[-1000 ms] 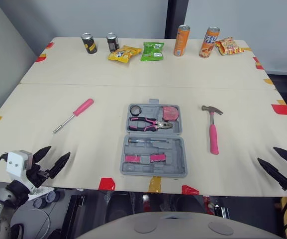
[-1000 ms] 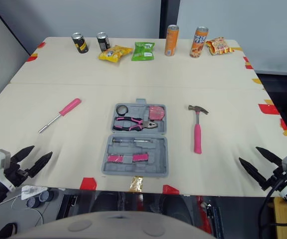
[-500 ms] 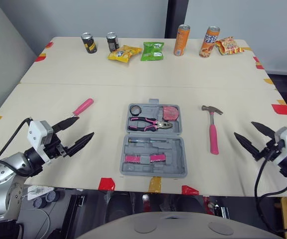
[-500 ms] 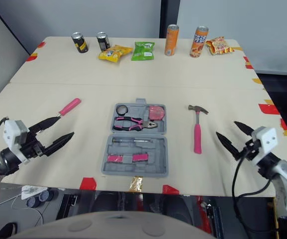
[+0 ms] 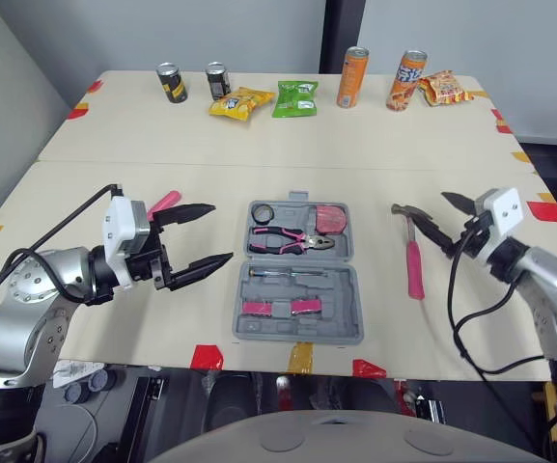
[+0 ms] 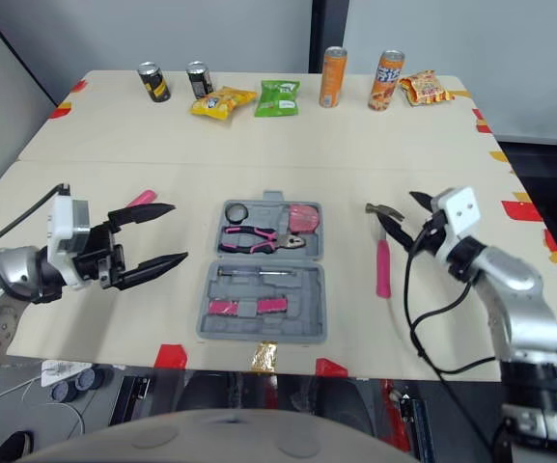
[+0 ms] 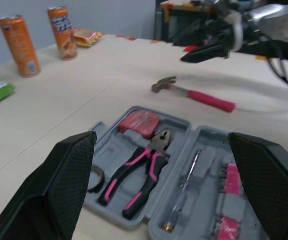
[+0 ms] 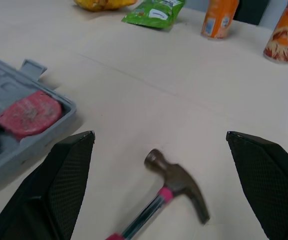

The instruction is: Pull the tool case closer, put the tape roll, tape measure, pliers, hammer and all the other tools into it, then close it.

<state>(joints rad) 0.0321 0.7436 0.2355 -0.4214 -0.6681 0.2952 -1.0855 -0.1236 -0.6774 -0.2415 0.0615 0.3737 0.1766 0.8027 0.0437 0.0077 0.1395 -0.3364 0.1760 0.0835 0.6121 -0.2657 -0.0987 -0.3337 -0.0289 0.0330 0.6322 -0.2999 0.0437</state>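
2 grippers splayed, empty, flanking the open tool case [image 5: 297,289] at frame centre.
At centre-left, left gripper [image 5: 223,231] beside the screwdriver [image 5: 165,202]; at centre-right, right gripper [image 5: 432,207] just by the hammer [image 5: 413,256] head; pliers [image 5: 291,240] lodged in the case.

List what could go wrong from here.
The tool case lies close to the front edge of the table; pulled further, it might overhang and tip.
The open right gripper hovers over the hammer near its head; gripped there, the long handle could swing.
The left gripper may nudge the screwdriver beside it.
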